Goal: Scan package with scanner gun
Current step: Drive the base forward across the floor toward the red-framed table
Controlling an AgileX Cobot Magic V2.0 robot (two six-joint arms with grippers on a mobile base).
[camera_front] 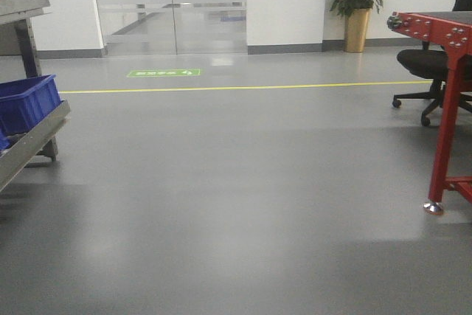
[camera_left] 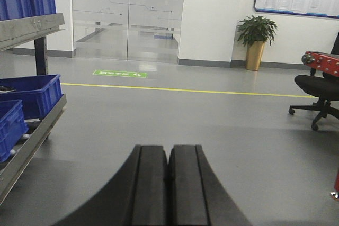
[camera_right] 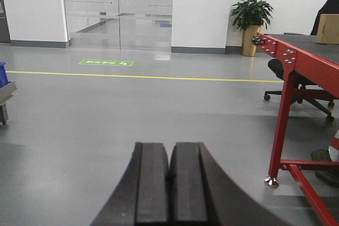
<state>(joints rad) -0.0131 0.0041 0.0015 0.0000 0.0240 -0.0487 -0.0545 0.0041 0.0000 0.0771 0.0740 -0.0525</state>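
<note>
Plainly, left claw (camera_left: 168,157) and right claw (camera_right: 169,154) sit pressed closed, empty; scanner unseen, so any reach may miss.

Probably a logistics workroom: blue bins (camera_left: 34,93) on a metal rack (camera_left: 32,27), a yellow floor line (camera_front: 221,88), a red-framed work table (camera_right: 280,125), glass doors (camera_front: 169,5)

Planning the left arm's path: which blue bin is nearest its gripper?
The front blue bin on the lower shelf; another lower bin sits behind it, the rest higher.
</note>
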